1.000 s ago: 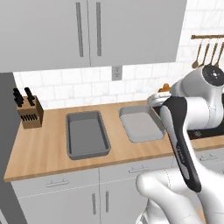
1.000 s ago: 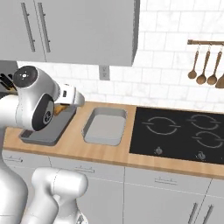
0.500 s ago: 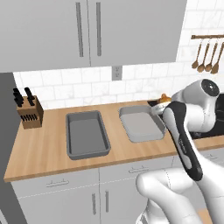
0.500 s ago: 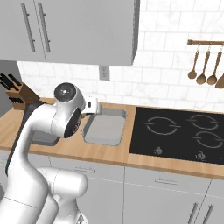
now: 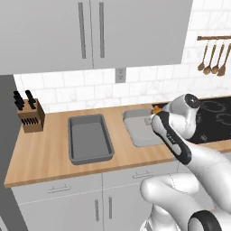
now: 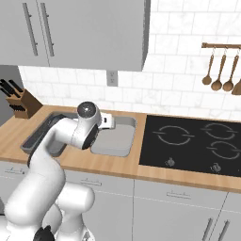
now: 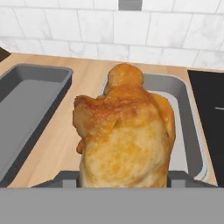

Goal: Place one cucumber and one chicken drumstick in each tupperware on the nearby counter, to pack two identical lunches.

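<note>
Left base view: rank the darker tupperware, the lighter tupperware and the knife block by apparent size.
1. Darker tupperware, clearly largest.
2. Lighter tupperware; the arm hides its right part, so its extent is unsure.
3. Knife block, smallest.

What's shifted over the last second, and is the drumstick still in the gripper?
The arm has swung from over the darker tupperware toward the cooktop, so the gripper now hangs above the lighter tupperware beside it. The chicken drumstick is still clamped between the jaws, not yet let go. Both trays, the knife block and the counter stayed as they were.
</note>
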